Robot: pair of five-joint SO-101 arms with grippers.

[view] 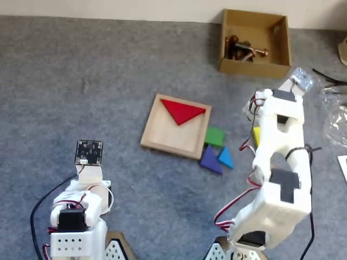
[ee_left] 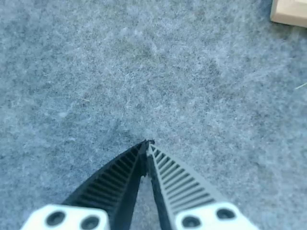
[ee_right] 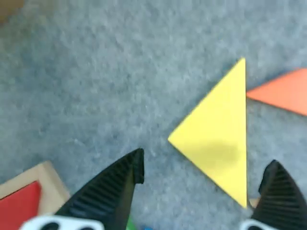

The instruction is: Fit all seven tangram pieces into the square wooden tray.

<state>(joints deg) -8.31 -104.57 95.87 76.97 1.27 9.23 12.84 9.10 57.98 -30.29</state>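
1. Left gripper (ee_left: pixel 147 143), left wrist view: fingers pressed together, tips touching, nothing held. Low over the grey mat (ee_left: pixel 120 72). One corner of the tray (ee_left: pixel 291 12) far off from the tips.
2. Right gripper (ee_right: pixel 206 160), right wrist view: fingers wide apart, nothing held. Hanging over the yellow triangle (ee_right: pixel 216 139), flat on the mat between the two fingertips. Next to one point of it, an orange piece (ee_right: pixel 283 93), almost touching. Near one finger, a corner of the tray with a bit of the red triangle (ee_right: pixel 17 207) inside.
3. High view: tray in the middle of the mat, turned a little. Inside it, the red triangle, long edge along the far side and point aimed at the middle. Just beside the tray's right side, out on the mat, a green square (view: pixel 214 136). Below that, a purple piece (view: pixel 210 158) and a blue triangle (view: pixel 226 158) side by side, close together. To the right of those, the right arm (view: pixel 282 206), stretched out and covering most of the yellow triangle, with a small yellow bit peeking out beside it. At the near left, the left arm (view: pixel 81 211), pulled back, well apart from the tray. At the far edge, a brown box (view: pixel 252 67) with small things inside.
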